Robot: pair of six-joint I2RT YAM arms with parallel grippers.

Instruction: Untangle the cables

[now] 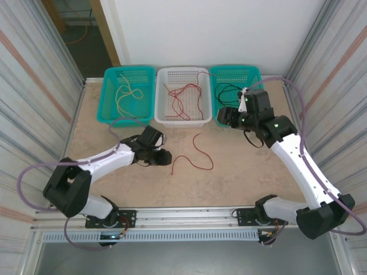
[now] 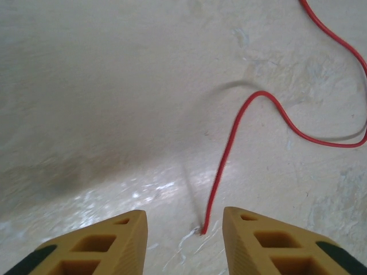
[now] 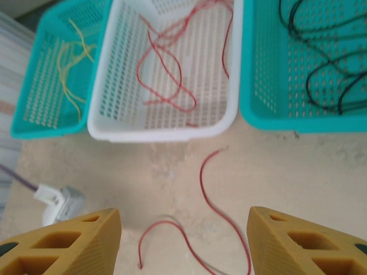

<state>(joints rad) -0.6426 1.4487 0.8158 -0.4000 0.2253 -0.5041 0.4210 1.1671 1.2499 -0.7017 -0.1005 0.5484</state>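
One loose red cable (image 1: 184, 156) lies in an S-curve on the table in front of the baskets. My left gripper (image 1: 163, 156) sits low at its left end, open. In the left wrist view the cable's tip (image 2: 202, 231) rests on the table between my yellow fingers (image 2: 129, 238), touching neither. My right gripper (image 1: 226, 116) hovers near the front of the right basket, open and holding nothing. Its wrist view looks down on the same red cable (image 3: 201, 175). More red cables (image 1: 183, 94) lie in the white basket, yellow ones (image 1: 125, 94) in the left teal basket, black ones (image 1: 229, 91) in the right teal basket.
Three baskets stand in a row at the back: left teal (image 1: 109, 112), white (image 1: 163, 117), right teal (image 1: 255, 71). Corrugated walls close both sides. Lilac hoses run along both arms. Bare table lies between the arms' bases and the loose cable.
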